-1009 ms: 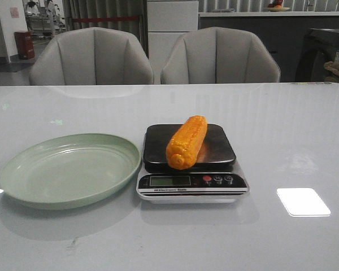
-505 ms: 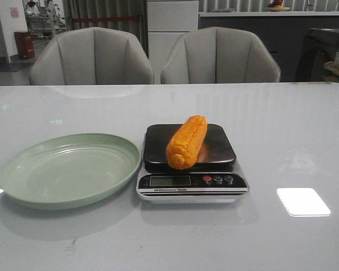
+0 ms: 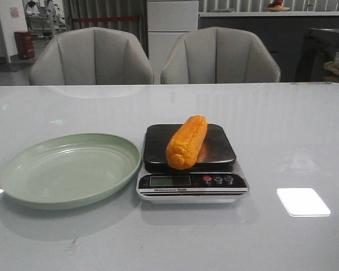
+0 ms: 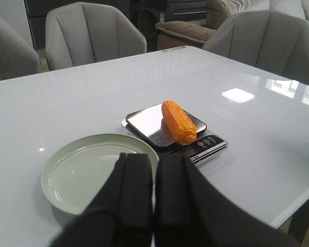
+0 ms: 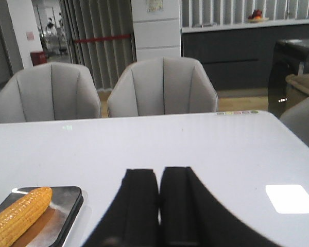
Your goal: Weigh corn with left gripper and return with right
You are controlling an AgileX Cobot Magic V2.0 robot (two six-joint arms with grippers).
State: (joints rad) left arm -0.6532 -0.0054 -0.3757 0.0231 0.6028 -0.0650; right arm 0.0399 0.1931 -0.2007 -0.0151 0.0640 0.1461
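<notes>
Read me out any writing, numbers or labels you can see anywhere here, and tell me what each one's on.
Nothing can be read for certain.
Scale: a line of print under the display, too small and blurred to quote.
Display: no digits can be made out.
Scale buttons: markings too small.
Posters on the back walls: too blurred to read.
Corn and plate: no text visible.
</notes>
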